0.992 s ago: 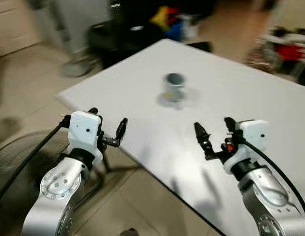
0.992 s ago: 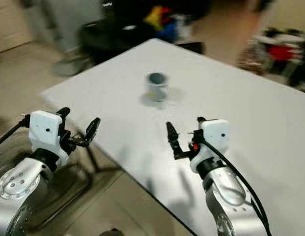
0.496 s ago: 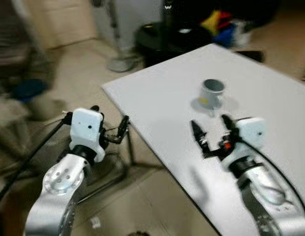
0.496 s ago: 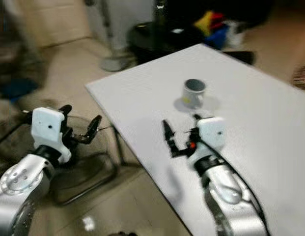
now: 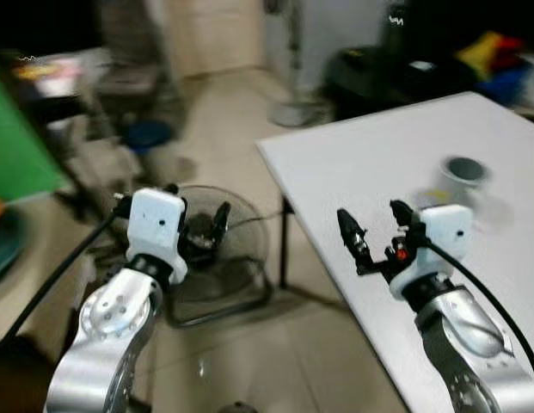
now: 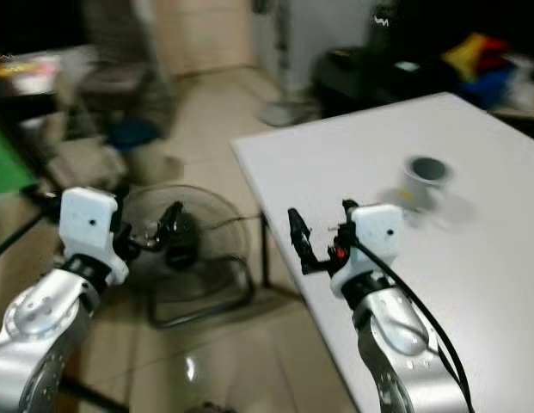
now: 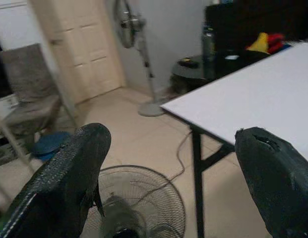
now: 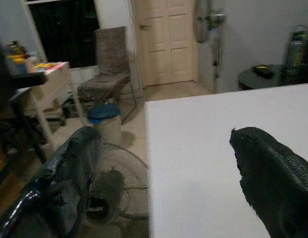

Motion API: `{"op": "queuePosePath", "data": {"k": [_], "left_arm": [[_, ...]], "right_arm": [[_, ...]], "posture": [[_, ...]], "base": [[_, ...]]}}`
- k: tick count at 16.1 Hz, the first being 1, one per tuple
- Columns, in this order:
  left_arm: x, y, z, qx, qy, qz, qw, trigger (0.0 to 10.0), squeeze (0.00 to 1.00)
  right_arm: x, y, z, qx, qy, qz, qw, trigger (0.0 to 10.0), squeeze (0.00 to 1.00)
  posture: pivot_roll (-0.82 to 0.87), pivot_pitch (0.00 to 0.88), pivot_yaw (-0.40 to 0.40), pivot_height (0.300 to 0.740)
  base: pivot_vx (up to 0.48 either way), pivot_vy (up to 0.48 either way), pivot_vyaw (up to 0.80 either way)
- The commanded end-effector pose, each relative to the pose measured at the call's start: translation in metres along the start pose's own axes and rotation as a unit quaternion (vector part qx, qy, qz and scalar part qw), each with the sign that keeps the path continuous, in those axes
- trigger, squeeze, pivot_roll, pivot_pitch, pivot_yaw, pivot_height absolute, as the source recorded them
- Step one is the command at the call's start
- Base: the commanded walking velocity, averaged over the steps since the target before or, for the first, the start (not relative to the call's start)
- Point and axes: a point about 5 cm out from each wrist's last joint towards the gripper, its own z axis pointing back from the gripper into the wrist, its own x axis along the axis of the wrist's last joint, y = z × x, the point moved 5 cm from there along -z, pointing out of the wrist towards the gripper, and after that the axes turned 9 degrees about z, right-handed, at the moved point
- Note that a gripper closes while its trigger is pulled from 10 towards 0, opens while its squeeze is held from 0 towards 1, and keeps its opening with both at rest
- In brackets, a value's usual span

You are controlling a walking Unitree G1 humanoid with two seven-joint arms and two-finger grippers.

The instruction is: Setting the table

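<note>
At nine o'clock the left gripper point(image 5: 200, 231) hangs over a floor fan point(image 5: 217, 258), fingers spread wide and holding nothing. Just right of centre, the right gripper point(image 5: 373, 238) hovers at the table point(image 5: 370, 163) edge, also wide and holding nothing. At two o'clock a grey cup point(image 5: 462, 175) (blurred) stands alone on the white top. Setting looks barely begun: one cup placed, everything else left.

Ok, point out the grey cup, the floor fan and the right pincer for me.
grey cup point(image 6: 424, 177): right eye view, on its side wall.
floor fan point(image 5: 249, 241): left eye view, on its wire grille.
right pincer point(image 5: 375, 227): left eye view, midway between its fingertips.
</note>
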Motion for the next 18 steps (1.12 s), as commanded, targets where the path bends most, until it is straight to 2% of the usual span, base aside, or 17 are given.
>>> {"op": "queuePosePath", "data": {"k": [1,9,13,18], "left_arm": [[0.0,0.005,0.001,0.011,0.001,-0.003,1.0,10.0,0.0],[0.0,0.005,0.004,0.014,0.004,-0.002,1.0,10.0,0.0],[0.0,0.006,0.006,0.014,0.006,-0.004,1.0,10.0,0.0],[0.0,0.006,0.007,0.014,0.007,-0.006,1.0,10.0,0.0]], "right_arm": [[0.002,0.005,-0.003,0.011,0.0,-0.004,1.0,10.0,0.0],[-0.008,0.009,-0.004,0.009,0.023,0.006,1.0,10.0,0.0],[-0.007,0.014,-0.003,0.03,0.021,0.014,0.999,10.0,0.0],[-0.007,0.018,-0.005,0.037,0.02,0.015,0.999,10.0,0.0]], "posture": [[0.11,0.0,0.043,0.74],[0.12,0.0,0.03,0.74],[0.12,0.0,0.028,0.74],[0.13,0.0,0.028,0.74]], "base": [[0.0,0.0,0.8],[0.0,0.295,0.0],[0.0,0.362,0.0],[0.0,0.364,0.8]]}}
